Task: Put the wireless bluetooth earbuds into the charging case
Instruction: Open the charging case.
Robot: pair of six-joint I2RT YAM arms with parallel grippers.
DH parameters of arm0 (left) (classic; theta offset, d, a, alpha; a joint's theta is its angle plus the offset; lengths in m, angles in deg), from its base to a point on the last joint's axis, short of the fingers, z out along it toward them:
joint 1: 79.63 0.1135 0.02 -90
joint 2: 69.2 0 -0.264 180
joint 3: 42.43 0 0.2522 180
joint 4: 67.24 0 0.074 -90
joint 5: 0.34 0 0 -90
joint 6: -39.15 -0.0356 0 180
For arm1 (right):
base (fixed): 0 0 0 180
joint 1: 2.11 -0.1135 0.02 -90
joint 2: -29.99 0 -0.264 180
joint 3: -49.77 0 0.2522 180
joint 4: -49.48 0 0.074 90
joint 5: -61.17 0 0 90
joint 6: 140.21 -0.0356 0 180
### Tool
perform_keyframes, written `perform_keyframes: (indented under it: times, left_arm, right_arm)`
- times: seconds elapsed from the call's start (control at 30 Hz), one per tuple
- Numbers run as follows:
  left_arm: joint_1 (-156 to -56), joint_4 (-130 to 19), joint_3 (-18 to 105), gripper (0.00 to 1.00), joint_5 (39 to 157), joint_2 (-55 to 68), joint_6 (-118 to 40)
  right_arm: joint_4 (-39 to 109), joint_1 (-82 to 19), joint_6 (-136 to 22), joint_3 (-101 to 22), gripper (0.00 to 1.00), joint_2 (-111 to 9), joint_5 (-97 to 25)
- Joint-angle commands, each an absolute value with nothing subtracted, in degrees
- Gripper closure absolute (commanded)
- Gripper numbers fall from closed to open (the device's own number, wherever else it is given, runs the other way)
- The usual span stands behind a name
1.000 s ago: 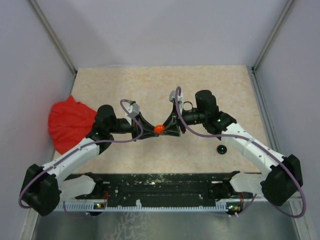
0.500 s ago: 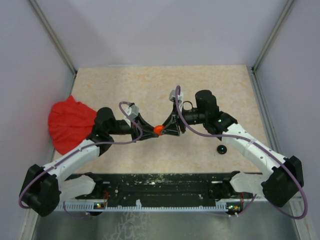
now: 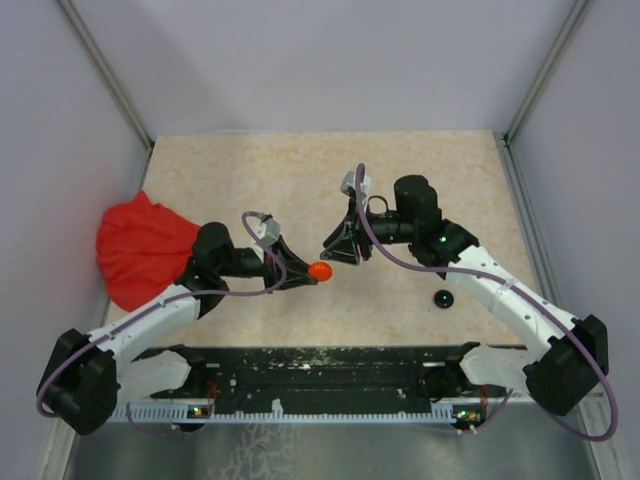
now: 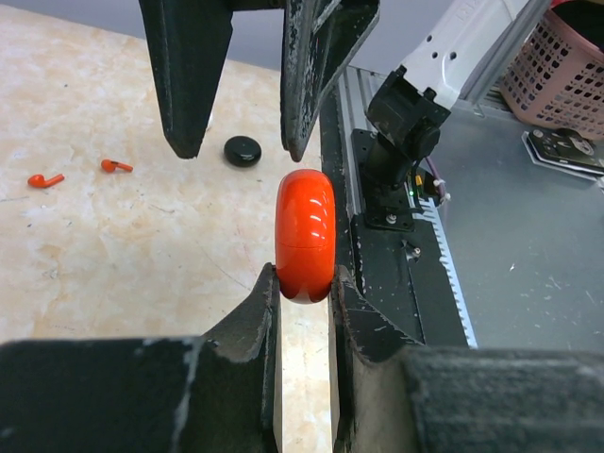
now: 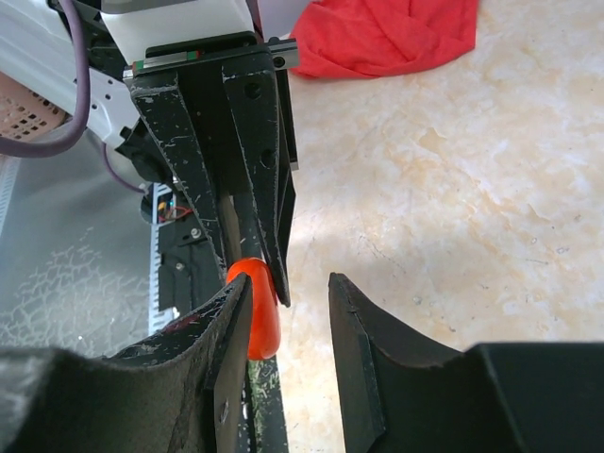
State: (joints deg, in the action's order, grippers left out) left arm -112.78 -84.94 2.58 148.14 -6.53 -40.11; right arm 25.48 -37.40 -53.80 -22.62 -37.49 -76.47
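Earbuds (image 4: pixel 116 166), two orange-red ones, lie apart on the tabletop (image 3: pixel 250 170) near a black disc (image 3: pixel 442 298). My left gripper (image 3: pixel 305 272) clamps the closed orange charging case (image 4: pixel 305 236) on edge. My right gripper (image 3: pixel 330 250) stands just beside it, jaws partly open and holding nothing. I see open tabletop beyond both; a red cloth (image 3: pixel 145 250) lies at the left edge.

The beige marbled tabletop (image 3: pixel 250 170) carries a crumpled red cloth (image 3: pixel 140 250) at 9 o'clock and a small round black disc (image 3: pixel 442 298) at 4 o'clock. Two tiny orange-red plastic earbuds (image 4: pixel 45 179) (image 4: pixel 116 166) lie near the disc.
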Motion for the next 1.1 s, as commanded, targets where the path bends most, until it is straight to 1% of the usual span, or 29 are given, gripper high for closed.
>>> perform_keyframes:
  times: [0.0,0.2,0.33,0.47,0.63,0.73,1.07]
  left_arm:
    - [-113.1,-88.5,1.3,1.00,147.0,-7.7,-38.8]
    - [-113.1,-90.3,1.2,1.00,145.6,-7.1,-37.0]
    - [-113.1,-94.5,0.7,1.00,145.3,-6.4,-33.1]
    - [-113.1,-98.7,0.1,1.00,145.7,-5.6,-30.4]
    - [-113.1,-99.5,0.1,1.00,146.6,-5.3,-29.8]
    - [-113.1,-99.4,0.1,1.00,147.1,-5.3,-29.9]
    - [-113.1,-95.0,0.2,1.00,148.0,-5.2,-32.3]
  right_arm:
    - [26.2,-37.6,-53.0,-25.5,0.61,-35.9,-77.3]
    - [25.8,-37.7,-50.6,-23.5,0.47,-36.1,-80.6]
    - [26.0,-37.9,-50.2,-22.1,0.43,-36.9,-81.6]
    - [25.2,-38.0,-49.2,-21.7,0.43,-37.9,-80.8]
    - [25.0,-38.0,-48.8,-21.7,0.47,-38.1,-79.1]
    - [24.9,-37.9,-49.2,-21.8,0.51,-37.5,-76.3]
    - [25.1,-37.6,-50.2,-21.9,0.56,-34.4,-69.5]
